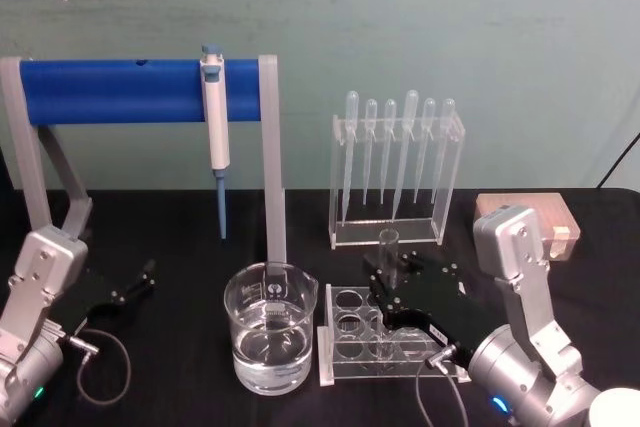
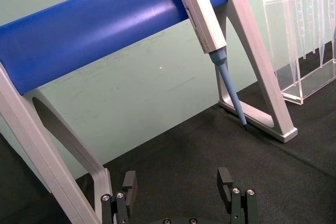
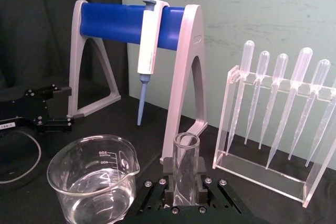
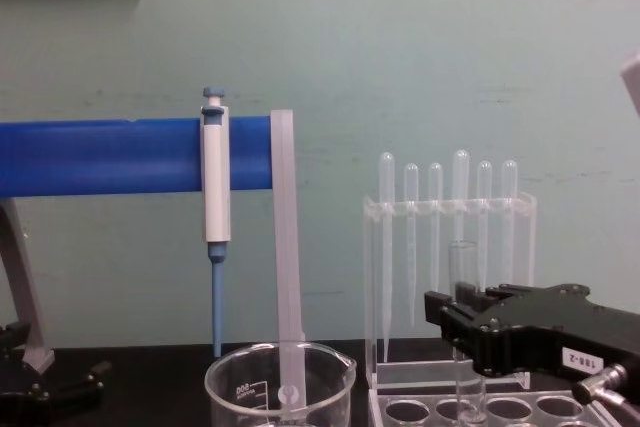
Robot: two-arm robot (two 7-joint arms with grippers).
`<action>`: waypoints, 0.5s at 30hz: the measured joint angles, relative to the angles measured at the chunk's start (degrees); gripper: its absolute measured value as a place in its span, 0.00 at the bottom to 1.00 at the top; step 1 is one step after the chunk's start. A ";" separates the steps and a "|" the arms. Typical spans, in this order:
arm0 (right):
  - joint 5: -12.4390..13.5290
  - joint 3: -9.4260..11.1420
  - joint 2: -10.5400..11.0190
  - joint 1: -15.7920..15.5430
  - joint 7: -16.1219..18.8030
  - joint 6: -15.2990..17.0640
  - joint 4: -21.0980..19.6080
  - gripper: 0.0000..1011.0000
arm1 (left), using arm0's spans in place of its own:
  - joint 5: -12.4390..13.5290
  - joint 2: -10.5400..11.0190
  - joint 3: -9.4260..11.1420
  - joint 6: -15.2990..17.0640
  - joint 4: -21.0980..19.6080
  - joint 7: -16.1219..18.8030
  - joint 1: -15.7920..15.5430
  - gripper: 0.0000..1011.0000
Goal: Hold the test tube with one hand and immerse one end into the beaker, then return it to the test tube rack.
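A white-and-blue pipettor [image 1: 214, 117] is hanging tip-down from a grey stand with a blue crossbar [image 1: 140, 90], beyond and left of the right gripper. Six plastic pipettes [image 1: 398, 152] are hanging bulb-up in a clear acrylic rack [image 1: 445, 182] just beyond that gripper, while a clear tube rack [image 1: 345, 337] is sitting under it.

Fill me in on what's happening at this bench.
The right gripper is shut on the test tube, holding it upright over the clear tube rack. The tube has already been to the beaker, which stands beside the rack on the robot's left with clear liquid in it. The left gripper is open and idle near the blue stand.
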 joint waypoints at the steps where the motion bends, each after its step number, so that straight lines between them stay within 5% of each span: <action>1: -0.04 -0.02 -0.01 0.00 0.01 0.01 0.02 0.22 | 0.00 0.00 0.00 0.00 0.00 0.00 0.00 0.99; 9: -0.22 -0.08 -0.15 -0.05 0.26 0.17 0.30 0.22 | 0.00 0.00 0.00 0.00 0.00 0.00 0.00 0.99; 15: -0.21 -0.05 -0.22 -0.07 0.33 0.50 0.32 0.37 | 0.00 0.00 0.00 0.00 0.00 0.00 0.00 0.99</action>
